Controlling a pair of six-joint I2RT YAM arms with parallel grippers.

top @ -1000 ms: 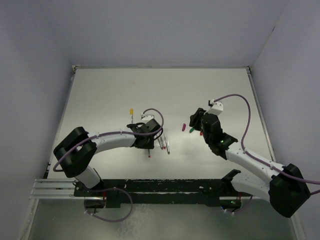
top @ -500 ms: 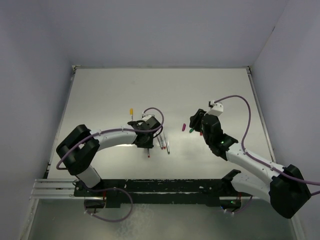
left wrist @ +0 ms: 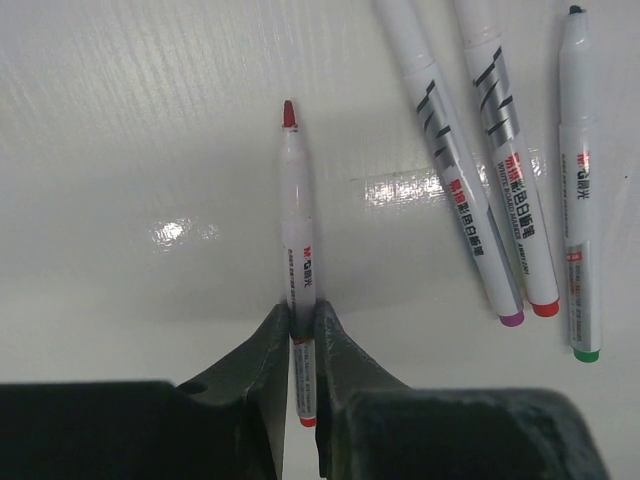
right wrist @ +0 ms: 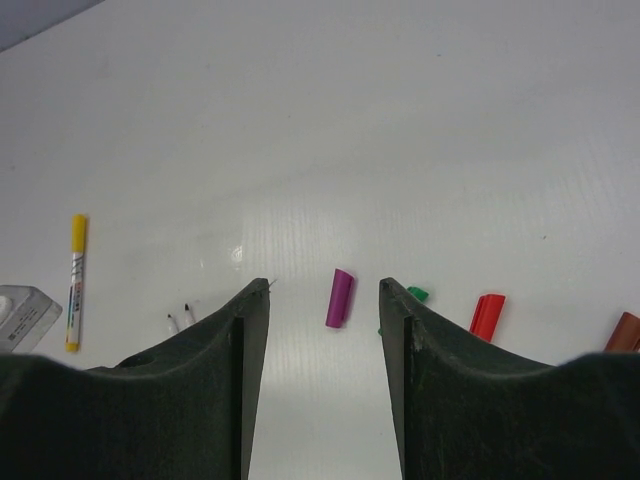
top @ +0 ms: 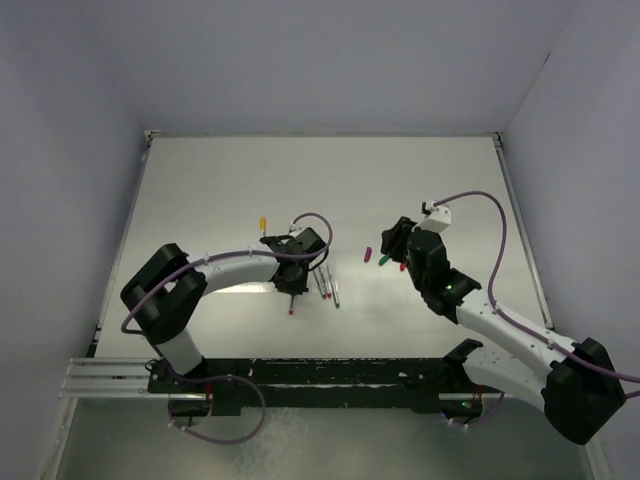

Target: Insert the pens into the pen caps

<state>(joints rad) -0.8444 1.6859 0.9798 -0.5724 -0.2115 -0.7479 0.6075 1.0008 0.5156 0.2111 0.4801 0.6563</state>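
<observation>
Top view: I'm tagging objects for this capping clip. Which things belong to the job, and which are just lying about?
Job: red pen in the left gripper; three loose pens; yellow pen; purple cap; green cap; two red caps.
Lying about: only rig fittings, the cables and the rail.

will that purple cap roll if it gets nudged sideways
Probably yes: the purple cap looks like a small round tube lying on its side on the smooth, glossy table, so a sideways nudge could roll it. Being short plastic, it is likely stiff and light.
</observation>
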